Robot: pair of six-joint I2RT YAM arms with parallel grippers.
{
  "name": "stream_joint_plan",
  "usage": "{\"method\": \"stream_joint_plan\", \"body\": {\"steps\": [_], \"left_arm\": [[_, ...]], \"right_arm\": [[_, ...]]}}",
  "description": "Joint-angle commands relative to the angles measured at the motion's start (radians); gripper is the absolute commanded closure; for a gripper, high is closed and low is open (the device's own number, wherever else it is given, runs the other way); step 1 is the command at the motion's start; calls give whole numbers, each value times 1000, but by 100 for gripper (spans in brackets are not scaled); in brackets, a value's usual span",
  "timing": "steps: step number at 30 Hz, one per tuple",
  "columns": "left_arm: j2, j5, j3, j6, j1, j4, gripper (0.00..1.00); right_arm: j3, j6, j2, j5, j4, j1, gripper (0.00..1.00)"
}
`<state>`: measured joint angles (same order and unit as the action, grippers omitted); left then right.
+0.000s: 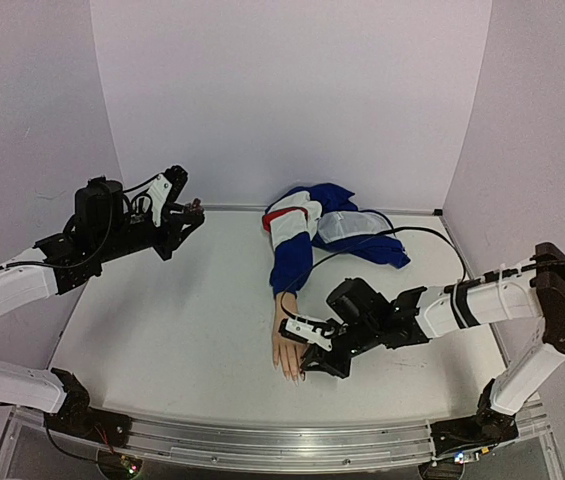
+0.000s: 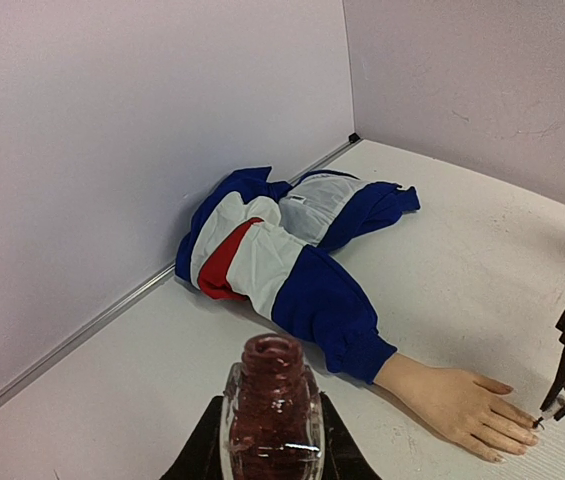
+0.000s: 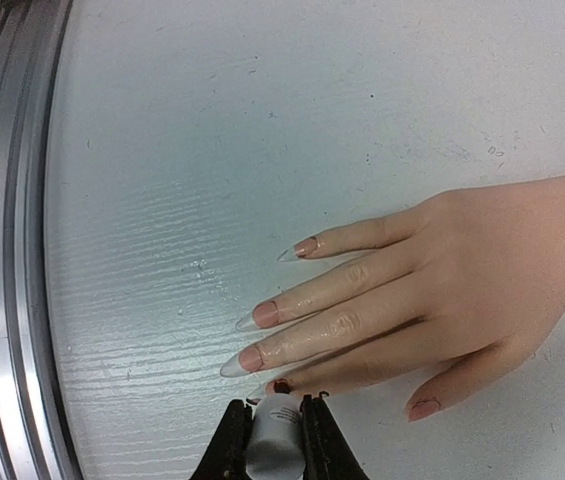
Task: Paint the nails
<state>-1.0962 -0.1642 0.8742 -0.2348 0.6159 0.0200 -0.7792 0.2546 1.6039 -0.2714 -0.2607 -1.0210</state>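
Note:
The mannequin hand (image 1: 287, 345) lies palm down on the white table, its wrist in a blue sleeve (image 1: 290, 268). In the right wrist view the hand (image 3: 452, 280) shows long pointed nails. The little (image 3: 305, 246), ring (image 3: 265, 314) and middle (image 3: 250, 358) nails are pinkish. The index nail (image 3: 282, 386) carries dark red. My right gripper (image 3: 274, 412) is shut on the white brush cap (image 3: 274, 445), its tip at the index nail. My left gripper (image 2: 272, 420) is shut on the open dark-red polish bottle (image 2: 272, 395), held up at the far left (image 1: 190, 210).
A blue, white and red jacket (image 1: 327, 225) is bunched at the back wall, also in the left wrist view (image 2: 282, 240). A black cable (image 1: 432, 235) runs over it. The table's metal front rail (image 3: 2, 300) lies just beyond the fingertips. Walls close in three sides.

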Motion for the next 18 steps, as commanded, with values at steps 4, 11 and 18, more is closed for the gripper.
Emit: {"method": "stream_joint_plan", "body": {"steps": [4, 11, 18], "left_arm": [[6, -17, 26, 10, -5, 67, 100], [6, -17, 26, 10, -5, 67, 100], [1, -18, 26, 9, -5, 66, 100]], "right_arm": [[-41, 6, 11, 13, 27, -11, 100], [-40, 6, 10, 27, 44, -16, 100], [-36, 2, 8, 21, 56, -25, 100]]}}
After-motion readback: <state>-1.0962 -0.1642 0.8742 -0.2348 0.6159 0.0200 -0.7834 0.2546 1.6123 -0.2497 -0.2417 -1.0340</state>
